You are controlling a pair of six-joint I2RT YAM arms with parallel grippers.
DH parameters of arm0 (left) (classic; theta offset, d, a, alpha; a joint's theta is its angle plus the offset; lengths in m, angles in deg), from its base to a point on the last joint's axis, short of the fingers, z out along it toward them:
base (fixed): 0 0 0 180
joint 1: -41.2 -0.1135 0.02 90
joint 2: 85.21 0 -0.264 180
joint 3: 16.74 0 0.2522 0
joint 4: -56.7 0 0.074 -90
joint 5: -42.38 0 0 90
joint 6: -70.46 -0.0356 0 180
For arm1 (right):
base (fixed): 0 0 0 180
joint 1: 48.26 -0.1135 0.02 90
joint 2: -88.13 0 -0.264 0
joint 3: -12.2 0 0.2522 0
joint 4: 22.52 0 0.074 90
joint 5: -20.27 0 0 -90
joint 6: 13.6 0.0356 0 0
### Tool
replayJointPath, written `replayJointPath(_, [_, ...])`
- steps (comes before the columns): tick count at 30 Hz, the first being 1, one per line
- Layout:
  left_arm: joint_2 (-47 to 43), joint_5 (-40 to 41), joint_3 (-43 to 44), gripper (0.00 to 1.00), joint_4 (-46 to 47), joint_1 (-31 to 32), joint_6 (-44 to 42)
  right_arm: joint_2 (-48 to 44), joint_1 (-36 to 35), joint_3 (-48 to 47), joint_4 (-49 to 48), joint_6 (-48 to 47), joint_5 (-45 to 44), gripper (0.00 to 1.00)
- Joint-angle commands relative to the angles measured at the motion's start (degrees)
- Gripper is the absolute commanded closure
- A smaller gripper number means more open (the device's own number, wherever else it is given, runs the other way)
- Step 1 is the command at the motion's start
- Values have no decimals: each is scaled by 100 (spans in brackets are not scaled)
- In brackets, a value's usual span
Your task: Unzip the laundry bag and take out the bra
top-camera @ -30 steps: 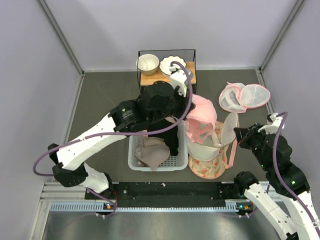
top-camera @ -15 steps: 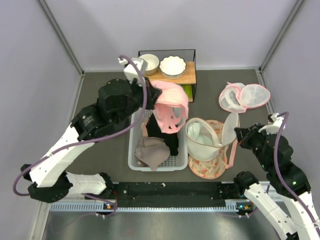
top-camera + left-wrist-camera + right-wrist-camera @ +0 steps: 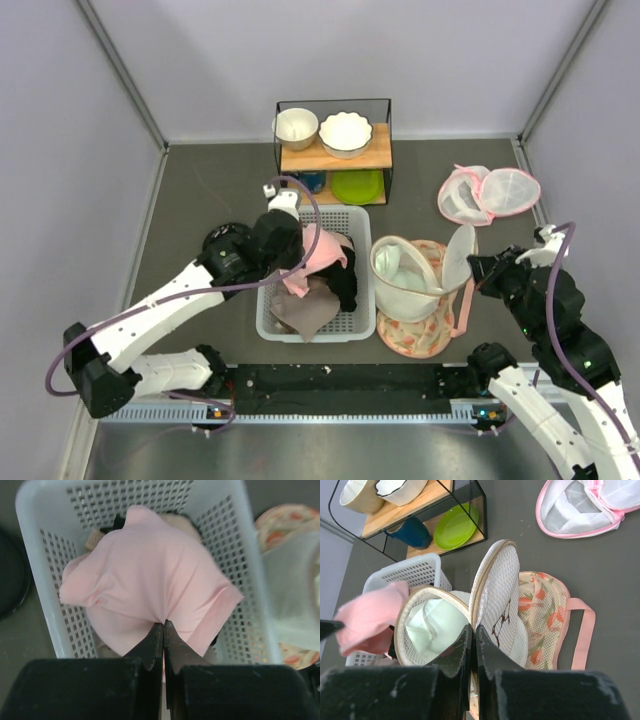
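Observation:
The white mesh laundry bag [image 3: 403,283] stands open right of the basket, its round lid [image 3: 460,257] tipped upright. Pale green cloth lies inside it [image 3: 431,624]. My right gripper [image 3: 476,268] is shut on the lid's rim [image 3: 496,587], close to where the lid meets the bag, and holds the lid up; its fingertips meet in the wrist view [image 3: 473,627]. My left gripper [image 3: 300,262] is shut on the pink bra [image 3: 322,255] and holds it low over the basket. In the left wrist view the bra [image 3: 145,575] hangs from the closed tips [image 3: 163,624].
A white plastic basket [image 3: 265,325] holds black and beige clothes under the bra. A flat peach floral piece [image 3: 415,340] lies under the bag. A pink-trimmed twin-dome mesh bag [image 3: 487,193] lies at back right. A wire shelf [image 3: 335,152] with bowls stands at the back.
My left arm carried the bra from above the laundry bag leftward, then lowered it into the basket. The right gripper and the lid stayed put.

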Motion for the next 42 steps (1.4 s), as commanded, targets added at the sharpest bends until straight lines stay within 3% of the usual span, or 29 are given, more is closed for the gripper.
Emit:
replayJointPath(1, [216, 53, -601, 100, 435, -37, 531, 91, -72, -133, -214, 30, 98, 100])
replayJointPath(8, [938, -80, -1050, 100, 575, -37, 970, 29, -63, -124, -241, 30, 125, 100])
replayJointPath(12, [1158, -9, -1227, 100, 875, -64, 786, 29, -63, -106, -232, 30, 151, 100])
replayJointPath(17, [1229, -176, -964, 98, 612, -55, 436, 20, -63, -124, -241, 21, 134, 100])
replayJointPath(22, [702, -115, -385, 55, 5, -46, 233, 29, -72, -115, -232, 12, 125, 100])
replayJointPath(25, [324, 16, -15, 38, -188, -37, -57, 55, -72, -115, -241, 30, 125, 100])
replayJointPath(29, [165, 325, 416, 35, -268, -46, -444, 82, -72, -141, -258, 30, 125, 100])
replayJointPath(33, [445, 27, 995, 35, -189, -2, -637, 73, -72, -203, -258, -5, 99, 100])
replayJointPath(42, [1586, -994, 1962, 41, 514, 1024, -725, 108, -72, -247, -250, 12, 116, 100])
